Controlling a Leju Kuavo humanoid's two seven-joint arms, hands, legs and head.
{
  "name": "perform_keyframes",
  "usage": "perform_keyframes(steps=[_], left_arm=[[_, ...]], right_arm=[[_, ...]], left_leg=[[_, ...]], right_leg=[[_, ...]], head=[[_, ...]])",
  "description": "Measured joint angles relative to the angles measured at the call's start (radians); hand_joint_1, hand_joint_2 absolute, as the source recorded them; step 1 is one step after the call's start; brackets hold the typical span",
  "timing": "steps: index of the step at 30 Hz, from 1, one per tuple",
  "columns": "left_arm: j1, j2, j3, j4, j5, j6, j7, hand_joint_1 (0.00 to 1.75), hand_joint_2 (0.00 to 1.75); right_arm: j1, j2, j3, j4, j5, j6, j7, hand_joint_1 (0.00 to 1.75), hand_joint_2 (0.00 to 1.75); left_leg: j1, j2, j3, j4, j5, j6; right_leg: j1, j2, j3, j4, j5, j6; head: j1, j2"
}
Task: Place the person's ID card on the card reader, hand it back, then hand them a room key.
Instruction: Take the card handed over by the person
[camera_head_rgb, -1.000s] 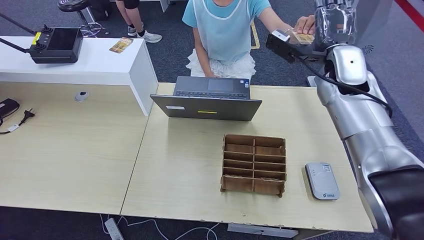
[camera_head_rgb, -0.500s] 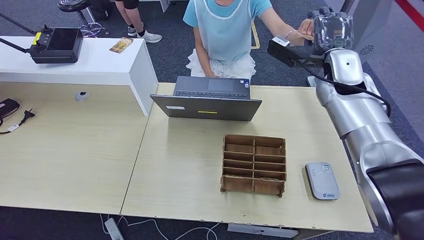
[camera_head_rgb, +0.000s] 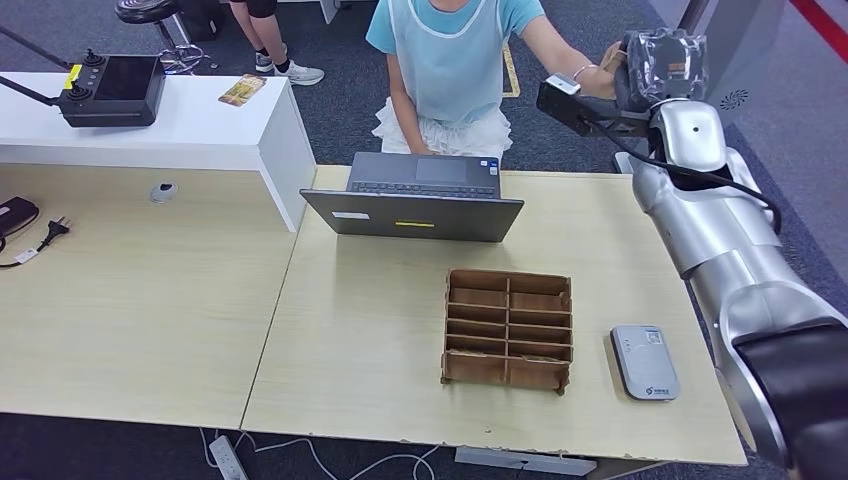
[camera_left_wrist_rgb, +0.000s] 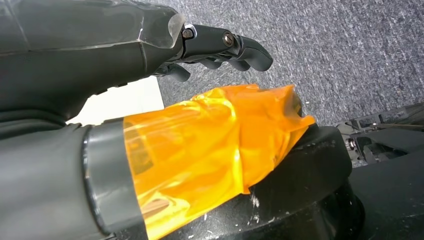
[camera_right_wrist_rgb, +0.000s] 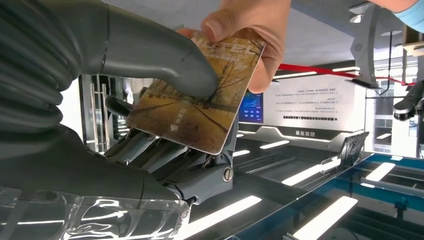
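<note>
My right hand (camera_head_rgb: 662, 62) is raised high at the far right, past the table's back edge, meeting the person's hand (camera_head_rgb: 606, 55). In the right wrist view a yellowish picture card (camera_right_wrist_rgb: 197, 105) lies pinched between my thumb (camera_right_wrist_rgb: 165, 55) and fingers, while the person's fingers (camera_right_wrist_rgb: 250, 30) hold its far edge. The grey card reader (camera_head_rgb: 645, 362) lies flat near the table's front right. My left hand (camera_left_wrist_rgb: 215, 47) hangs low over grey carpet, holding nothing, its fingers slightly bent and apart from the orange-taped thumb (camera_left_wrist_rgb: 215, 145).
A brown slotted wooden organizer (camera_head_rgb: 509, 329) stands beside the reader, with an open laptop (camera_head_rgb: 420, 197) behind it. The person (camera_head_rgb: 445, 60) stands beyond the table. A similar card (camera_head_rgb: 242, 90) and a black controller (camera_head_rgb: 112, 88) lie on the white counter at left.
My right hand has come down a little and closed in on the person's hand. The card seen between the two hands earlier is now hidden behind my hand in the head view.
</note>
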Motion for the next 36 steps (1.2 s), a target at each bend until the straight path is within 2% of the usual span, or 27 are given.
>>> perform_keyframes(steps=[8, 13, 17, 22, 29, 36], left_arm=[[0.0, 0.0, 0.0, 0.0, 0.0, 0.0, 0.0, 0.0, 0.0], [0.0, 0.0, 0.0, 0.0, 0.005, 0.004, 0.0, 0.0, 0.0], [0.001, 0.0, 0.0, 0.0, 0.013, 0.009, 0.0, 0.0, 0.0], [0.001, -0.001, 0.0, 0.0, 0.024, 0.011, 0.001, 0.0, 0.0], [0.002, -0.001, 0.003, 0.0, 0.048, 0.018, 0.001, 0.0, 0.0], [0.003, 0.0, 0.015, 0.0, 0.068, 0.029, 0.002, 0.0, 0.0]], right_arm=[[0.002, 0.0, -0.02, -0.009, -0.038, -0.038, -0.003, 1.75, 1.75], [0.029, 0.0, -0.066, -0.059, -0.131, -0.067, -0.017, 1.75, 1.75], [0.06, 0.0, -0.115, -0.113, -0.224, -0.05, -0.044, 1.75, 1.75], [0.087, 0.0, -0.185, -0.159, -0.391, 0.025, -0.086, 1.75, 1.75], [0.093, 0.0, -0.31, -0.173, -0.717, 0.203, -0.141, 1.75, 1.75], [0.085, -0.02, -0.395, -0.163, -0.956, 0.35, -0.165, 1.75, 1.75]], left_leg=[[0.0, 0.0, 0.0, 0.0, 0.0, 0.0], [0.0, 0.0, 0.0, 0.0, 0.0, 0.0], [0.0, 0.0, 0.0, 0.0, 0.0, 0.0], [0.0, 0.0, 0.0, 0.0, 0.0, 0.0], [0.0, -0.001, 0.0, 0.001, 0.0, 0.0], [0.0, -0.002, -0.001, 0.001, 0.0, 0.0]], right_leg=[[0.0, 0.0, 0.0, 0.0, 0.0, 0.0], [0.0, 0.0, 0.0, 0.0, 0.0, 0.0], [0.0, 0.0, 0.0, 0.0, 0.0, 0.0], [0.0, 0.0, 0.0, 0.0, 0.0, 0.0], [0.0, 0.0, 0.0, 0.0, 0.0, 0.0], [0.0, -0.001, 0.0, 0.0, 0.0, 0.001]], head=[[0.0, 0.0], [0.0, 0.0], [0.0, 0.0], [0.0, 0.0], [0.0, 0.0], [0.0, 0.0]])
